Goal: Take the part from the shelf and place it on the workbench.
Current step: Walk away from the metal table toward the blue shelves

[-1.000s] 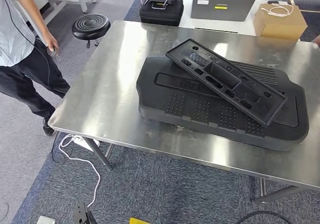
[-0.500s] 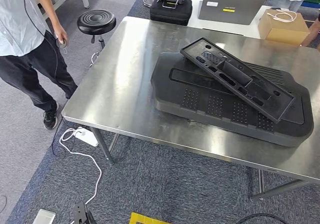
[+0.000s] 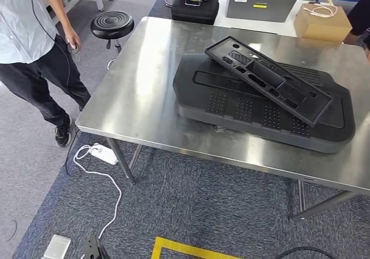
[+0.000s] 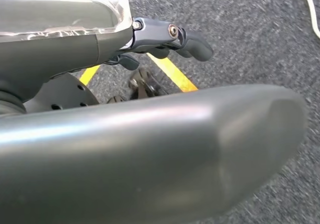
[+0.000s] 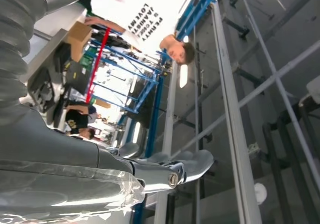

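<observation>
- on the steel workbench (image 3: 139, 85) a slim black part (image 3: 268, 80) is lying across a larger black panel (image 3: 262, 111), seemingly placed.
- left hand (image 4: 170, 36) and right hand (image 5: 177, 171) are hanging with fingers extended, holding nothing.
- next move, i judge: fetching another part from the shelf.

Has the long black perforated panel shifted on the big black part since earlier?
No. The long black perforated panel lies across the big black part as before; the camera moved.

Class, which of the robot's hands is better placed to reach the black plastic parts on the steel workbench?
Right, probably: the long black perforated panel and the wide black moulded base under it lie right of centre on the steel workbench, while the left hand hangs low over grey carpet.
</observation>
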Action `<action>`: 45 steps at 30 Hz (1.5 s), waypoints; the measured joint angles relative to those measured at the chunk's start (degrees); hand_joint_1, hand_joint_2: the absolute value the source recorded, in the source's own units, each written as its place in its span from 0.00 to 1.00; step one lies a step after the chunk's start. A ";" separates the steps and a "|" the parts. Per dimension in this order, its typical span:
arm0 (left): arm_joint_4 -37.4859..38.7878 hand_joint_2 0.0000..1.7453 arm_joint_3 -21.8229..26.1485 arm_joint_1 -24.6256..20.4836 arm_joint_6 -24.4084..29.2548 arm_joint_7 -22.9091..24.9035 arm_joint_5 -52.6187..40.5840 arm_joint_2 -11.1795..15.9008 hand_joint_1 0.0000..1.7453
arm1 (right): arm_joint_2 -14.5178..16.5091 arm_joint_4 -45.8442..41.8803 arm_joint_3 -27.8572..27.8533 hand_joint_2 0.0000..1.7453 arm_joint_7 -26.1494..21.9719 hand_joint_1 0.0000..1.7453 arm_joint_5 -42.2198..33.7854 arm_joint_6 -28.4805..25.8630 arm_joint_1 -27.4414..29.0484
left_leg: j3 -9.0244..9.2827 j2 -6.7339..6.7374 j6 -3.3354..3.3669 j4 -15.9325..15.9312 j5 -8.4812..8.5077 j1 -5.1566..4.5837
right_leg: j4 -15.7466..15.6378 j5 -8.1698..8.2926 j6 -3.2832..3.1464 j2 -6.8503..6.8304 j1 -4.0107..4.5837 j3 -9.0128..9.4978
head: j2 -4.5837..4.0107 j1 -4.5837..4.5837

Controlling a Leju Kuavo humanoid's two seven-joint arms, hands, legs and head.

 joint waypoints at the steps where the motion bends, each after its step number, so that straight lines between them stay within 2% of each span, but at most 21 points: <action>1: 0.00 0.00 0.05 0.03 0.00 0.00 0.00 0.05 0.00 | 0.02 0.01 -0.04 1.00 0.00 0.00 0.01 0.00 0.06 | -0.85 0.00 -0.38 3.39 -1.59 0.29 | 0.27 0.32 0.16 -0.07 -0.08 -0.73 | 0.00 0.01; 3: 0.00 0.00 0.13 0.09 0.02 0.00 0.00 0.12 0.00 | 0.08 0.02 -0.13 1.00 0.00 0.00 0.01 0.00 0.14 | -0.36 0.01 -1.08 5.42 -1.21 0.83 | 1.03 0.88 0.61 -0.17 -0.40 -2.24 | 0.00 0.01; 5: 0.00 0.00 0.17 0.10 0.05 0.00 0.00 0.15 0.00 | 0.13 0.01 -0.22 1.00 0.00 0.00 0.01 0.01 0.22 | 3.72 0.02 -1.86 -0.41 1.99 1.38 | 2.29 1.16 1.19 -0.18 -0.94 -3.80 | 0.00 -0.01; 7: 0.00 0.00 0.18 0.02 0.07 0.00 0.00 0.13 0.00 | 0.16 -0.01 -0.32 1.00 -0.01 0.00 0.05 0.01 0.31 | 7.61 -0.03 -2.16 -7.13 3.25 1.47 | 3.79 1.32 2.00 -0.11 -1.18 -5.29 | 0.00 -0.11; 11: 0.01 0.00 0.21 0.08 0.16 -0.01 0.01 0.10 0.00 | 0.24 -0.03 -0.45 1.00 -0.03 0.00 0.15 0.02 0.57 | 7.56 -0.02 -0.29 -8.92 3.41 1.07 | 4.63 2.14 3.56 0.03 -1.36 -6.45 | 0.00 -0.12; 13: 0.01 0.00 0.22 0.02 0.16 0.01 0.00 0.10 0.00 | 0.25 -0.03 -0.49 1.00 -0.03 0.00 0.16 0.02 0.66 | 6.50 0.16 1.04 -8.96 4.38 1.05 | 6.72 -0.57 4.01 0.06 -1.54 -7.36 | 0.00 -0.06; 15: 0.00 0.00 0.23 -0.04 0.15 0.02 0.00 0.11 0.00 | 0.25 -0.02 -0.51 1.00 -0.03 0.00 0.16 0.02 0.75 | 5.15 0.29 1.87 -8.96 5.44 0.82 | 13.02 -6.15 4.26 0.09 -1.58 -9.04 | 0.00 0.00; 17: 0.00 0.00 0.24 0.02 0.15 0.04 0.00 0.11 0.00 | 0.25 0.01 -0.54 1.00 -0.03 0.00 0.16 0.02 0.81 | 3.85 0.38 2.18 -8.89 6.45 0.37 | 19.33 -9.16 4.24 0.09 -1.54 -9.88 | 0.00 0.00; 19: 0.00 0.00 0.25 0.08 0.15 0.04 0.00 0.11 0.00 | 0.25 0.02 -0.66 1.00 -0.02 0.00 0.19 0.02 0.81 | 2.71 0.39 2.34 -8.85 7.38 -0.16 | 18.70 -7.47 3.66 0.14 -1.29 -7.41 | 0.00 -0.02; 21: 0.00 0.00 0.25 0.09 0.15 0.04 0.00 0.05 0.00 | 0.24 -0.01 -0.84 1.00 -0.03 0.00 0.29 0.02 0.76 | 1.89 0.32 2.37 -8.85 8.22 -0.62 | 10.78 -4.78 2.30 0.32 -0.59 -1.63 | 0.00 -0.07; 23: 0.00 0.00 0.25 0.05 0.14 0.02 0.00 -0.05 0.00 | 0.24 -0.10 -0.96 1.00 -0.04 0.00 0.52 0.02 0.71 | 1.38 0.27 2.07 -8.88 9.06 -0.75 | 2.93 -4.28 1.15 0.50 0.09 3.15 | 0.00 -0.11; 25: 0.00 0.00 0.25 0.03 0.10 0.01 0.00 -0.08 0.00 | 0.23 -0.16 -1.09 1.00 -0.04 0.00 0.78 0.02 0.71 | 1.00 0.31 1.47 -9.00 9.97 -0.51 | 0.22 -4.31 0.88 0.57 0.52 4.26 | 0.00 -0.09; 28: 0.00 0.00 0.28 0.12 0.13 0.02 0.01 -0.02 0.00 | 0.22 -0.14 -1.26 1.00 -0.03 0.00 1.02 0.03 0.65 | -0.02 0.16 0.60 -7.60 8.16 -0.31 | -0.63 -2.45 0.48 0.26 0.20 3.16 | 0.00 -0.13; 31: 0.00 0.00 0.31 0.16 0.14 0.02 0.03 0.10 0.00 | 0.20 0.04 -1.37 1.00 -0.04 0.00 1.27 0.04 0.65 | -2.54 0.02 -0.20 1.74 0.37 0.00 | -0.41 -0.71 0.25 -0.08 0.01 0.72 | 0.00 -0.20; 32: 0.00 0.00 0.32 0.17 0.13 0.01 0.02 0.14 0.00 | 0.20 0.13 -1.39 1.00 -0.04 0.00 1.36 0.04 0.66 | -3.02 0.02 -0.44 4.99 -0.87 0.13 | -0.08 -0.25 0.31 -0.15 0.00 -0.20 | 0.00 -0.19; 34: 0.00 0.00 0.32 0.18 0.11 0.00 0.02 0.20 0.00 | 0.20 0.31 -1.43 1.00 -0.04 0.00 1.48 0.04 0.63 | -1.76 0.03 -0.84 6.61 0.58 0.38 | 0.86 0.48 0.60 -0.24 -0.12 -2.14 | 0.00 -0.18; 36: 0.00 0.00 0.32 0.13 0.09 0.00 0.02 0.24 0.00 | 0.20 0.43 -1.49 1.00 -0.04 0.00 1.53 0.04 0.62 | 2.92 0.04 -1.27 0.79 3.42 0.76 | 2.23 0.94 1.06 -0.24 -0.35 -4.07 | 0.00 -0.20; 39: 0.00 0.00 0.32 -0.07 -0.12 0.00 0.01 0.22 0.00 | 0.19 0.49 -1.60 1.00 -0.04 0.00 1.67 0.04 0.57 | 8.39 -0.04 -0.90 -8.29 2.81 0.75 | 4.24 1.53 2.01 -0.17 -0.31 -6.17 | 0.00 -0.22; 42: 0.00 0.00 0.32 -0.05 -0.17 0.02 -0.01 0.20 0.00 | 0.13 0.61 -1.63 1.00 -0.04 0.00 1.79 0.05 0.52 | 7.73 -0.05 0.64 -9.14 2.95 0.59 | 4.82 1.93 3.09 -0.08 -0.46 -7.18 | 0.00 -0.17; 43: 0.00 0.00 0.32 -0.03 -0.17 0.03 0.01 0.20 0.00 | 0.10 0.68 -1.64 1.00 -0.04 0.00 1.82 0.06 0.50 | 7.23 0.01 1.26 -9.15 3.43 0.63 | 5.67 0.72 3.41 -0.04 -0.56 -7.57 | 0.00 -0.13; 45: 0.00 0.00 0.32 -0.05 -0.17 0.07 0.01 0.20 0.00 | 0.02 0.92 -1.65 1.00 -0.04 0.00 1.92 0.07 0.44 | 6.00 0.19 2.16 -9.17 4.51 0.61 | 10.66 -4.33 3.99 0.02 -0.74 -8.96 | 0.00 -0.05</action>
